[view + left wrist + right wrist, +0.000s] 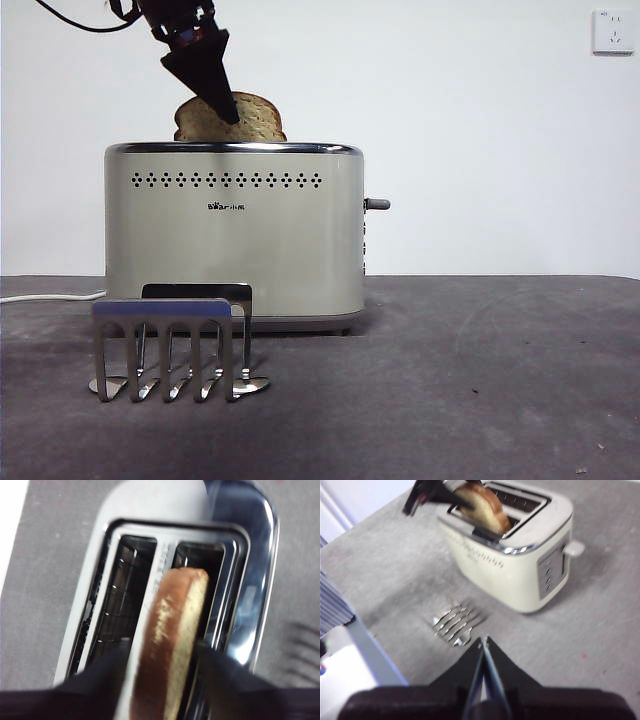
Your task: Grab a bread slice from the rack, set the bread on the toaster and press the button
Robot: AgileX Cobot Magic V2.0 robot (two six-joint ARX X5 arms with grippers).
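The slice of bread (255, 118) stands upright at the top of the cream toaster (235, 240), its lower part hidden behind the chrome rim. My left gripper (228, 112) comes down from the upper left and is shut on the slice. The left wrist view shows the slice (175, 630) between the jaws of the left gripper (162, 655), over one of the toaster's (130, 505) two slots. The steel rack (165, 345) stands empty in front of the toaster. My right gripper (485, 644) is shut and empty, high above the table near the rack (455, 622).
The toaster's lever (377, 204) sticks out of its right end, above a column of small buttons (550, 577). A white cable (50, 296) runs off to the left behind the toaster. A wall socket (612, 32) is at the upper right.
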